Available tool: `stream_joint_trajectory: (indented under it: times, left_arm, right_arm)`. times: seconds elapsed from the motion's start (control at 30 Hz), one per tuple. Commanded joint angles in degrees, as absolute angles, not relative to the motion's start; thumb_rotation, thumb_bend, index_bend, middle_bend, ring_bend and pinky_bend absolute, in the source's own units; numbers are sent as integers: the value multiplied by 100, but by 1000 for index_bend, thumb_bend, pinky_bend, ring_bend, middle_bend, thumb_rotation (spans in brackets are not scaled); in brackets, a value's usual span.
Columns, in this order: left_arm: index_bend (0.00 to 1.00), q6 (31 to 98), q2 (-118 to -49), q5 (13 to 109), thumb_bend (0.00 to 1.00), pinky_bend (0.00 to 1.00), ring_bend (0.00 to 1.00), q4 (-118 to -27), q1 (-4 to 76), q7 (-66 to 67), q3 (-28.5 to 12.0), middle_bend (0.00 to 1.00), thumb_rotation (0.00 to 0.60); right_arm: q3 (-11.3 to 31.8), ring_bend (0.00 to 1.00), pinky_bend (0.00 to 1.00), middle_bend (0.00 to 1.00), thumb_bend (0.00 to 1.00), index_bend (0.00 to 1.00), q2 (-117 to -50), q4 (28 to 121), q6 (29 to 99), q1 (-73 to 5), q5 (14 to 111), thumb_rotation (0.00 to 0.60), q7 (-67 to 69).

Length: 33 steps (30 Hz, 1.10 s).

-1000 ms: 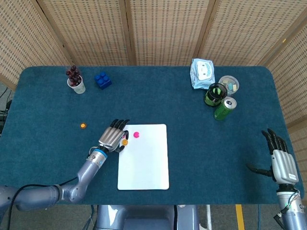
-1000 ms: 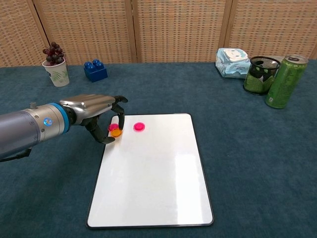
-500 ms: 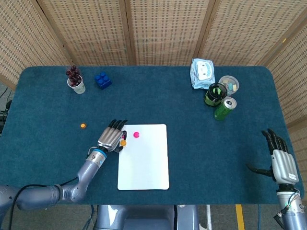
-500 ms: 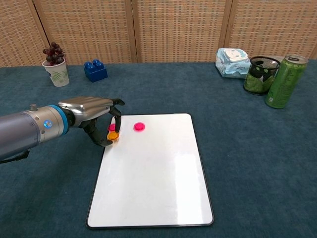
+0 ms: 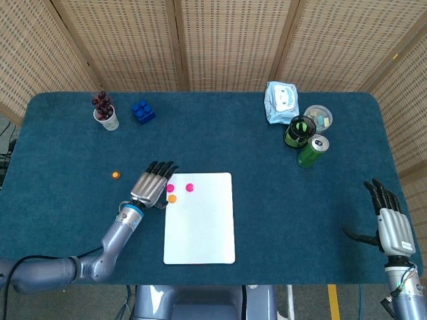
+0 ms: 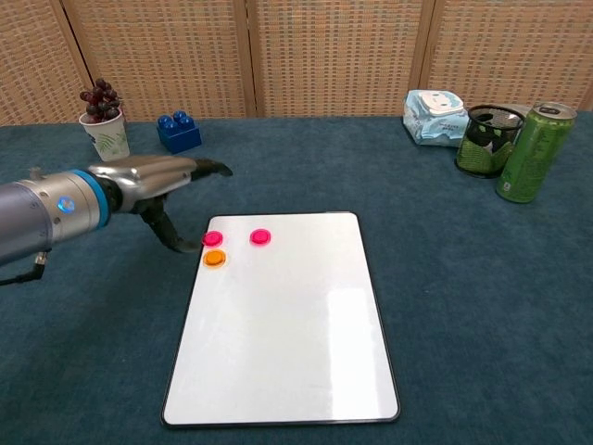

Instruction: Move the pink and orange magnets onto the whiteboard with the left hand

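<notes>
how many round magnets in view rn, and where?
4. Two pink round magnets and one orange round magnet sit at the white rectangular whiteboard's top-left. A second orange round magnet lies on the teal tablecloth, left of the board. None look hidden.

You're at a table (image 5: 220, 143) covered edge to edge in dark teal felt-like cloth, with rounded far corners in the head view. Behind it stands a folding screen (image 5: 230, 43) of woven tan rattan-style panels in wooden frames, and it angles in at both sides. Light is even and diffuse, with only soft shadows on the cloth. Below the near table edge you get a strip of grey floor (image 5: 300, 303) with a yellow line (image 5: 331, 301). At the far left edge, some dark cabling (image 5: 5, 143) shows.
</notes>
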<state>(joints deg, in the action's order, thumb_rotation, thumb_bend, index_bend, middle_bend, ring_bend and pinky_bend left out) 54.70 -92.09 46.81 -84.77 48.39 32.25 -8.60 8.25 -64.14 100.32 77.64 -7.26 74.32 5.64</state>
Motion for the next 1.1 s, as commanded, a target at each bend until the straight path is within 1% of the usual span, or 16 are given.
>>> stream_joint_trajectory:
  times: [0.03, 0.13, 0.2, 0.27, 0.33, 0.5, 0.7, 0.9, 1.1]
  left_arm:
    - [7, 5668, -8891, 4763, 274, 0, 0, -8602, 4666, 3069, -896, 0, 600]
    - [97, 5721, -8742, 4719, 294, 0, 0, -8521, 4543, 2990, -850, 0, 600]
    - [186, 5758, -8603, 4646, 307, 0, 0, -8283, 4314, 2655, -836, 0, 600]
    - [225, 5684, -8503, 4691, 313, 0, 0, -8089, 4155, 2332, -804, 0, 600]
    - [237, 5600, -8383, 4681, 313, 0, 0, -7819, 3938, 1960, -761, 0, 600]
    - [272, 5353, -8290, 4908, 312, 0, 0, -7397, 3709, 1342, -730, 0, 600]
    - [281, 5024, -8358, 5255, 318, 0, 0, -7048, 3678, 775, -777, 0, 600]
    - [307, 4801, -8656, 5365, 329, 0, 0, -6524, 3767, 693, -825, 0, 600]
    - [326, 4680, -8990, 5247, 332, 0, 0, -6085, 3858, 941, -865, 0, 600]
  right_arm:
    - [826, 0, 0, 0, 28, 0, -6411, 10034, 7758, -729, 7429, 600, 564]
    - [825, 0, 0, 0, 28, 0, -6408, 10042, 7753, -730, 7425, 600, 565]
    - [823, 0, 0, 0, 28, 0, -6405, 10051, 7753, -729, 7426, 600, 562]
    - [820, 0, 0, 0, 28, 0, -6404, 10056, 7756, -727, 7429, 600, 555]
    - [817, 0, 0, 0, 28, 0, -6404, 10059, 7753, -729, 7431, 600, 543]
    - [815, 0, 0, 0, 28, 0, -6403, 10082, 7749, -733, 7420, 600, 512]
    - [822, 0, 0, 0, 28, 0, -6412, 10112, 7773, -725, 7393, 600, 466]
    - [822, 0, 0, 0, 28, 0, -6409, 10109, 7755, -730, 7380, 600, 463]
    - [820, 0, 0, 0, 28, 0, -6400, 10100, 7739, -730, 7382, 600, 508]
